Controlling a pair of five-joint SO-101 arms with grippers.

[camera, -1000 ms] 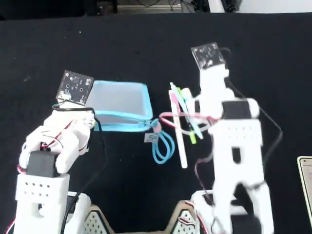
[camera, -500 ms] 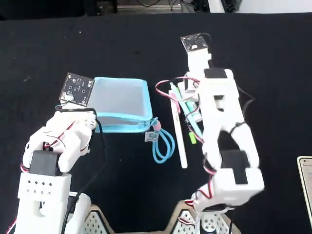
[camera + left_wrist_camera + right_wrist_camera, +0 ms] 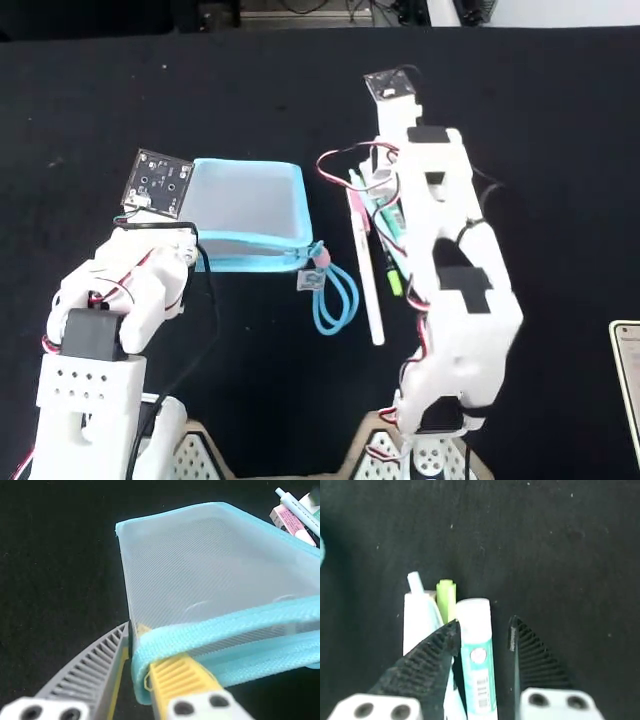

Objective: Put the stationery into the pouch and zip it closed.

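1. Translucent mesh forms the pouch (image 3: 250,205), a flat rectangle edged in light-blue woven tape. It lies on the black cloth (image 3: 560,120) to the left of the stationery, with its long axis across the table and its mouth along the near edge.
2. A blue cord loop (image 3: 335,295) trails from its near right corner.
3. The left gripper (image 3: 131,630) is clenched on the pouch's mouth corner, its ribbed yellow finger under the tape and the grey one outside.
4. The stationery lies bundled, long axes running near to far: a white stick (image 3: 368,285), a green marker (image 3: 446,599) and a teal-and-white tube (image 3: 476,650).
5. The tube carries a barcode and a round mark, with print too small to read.
6. The right gripper (image 3: 482,625) is released, its black ribbed fingers straddling the tube.
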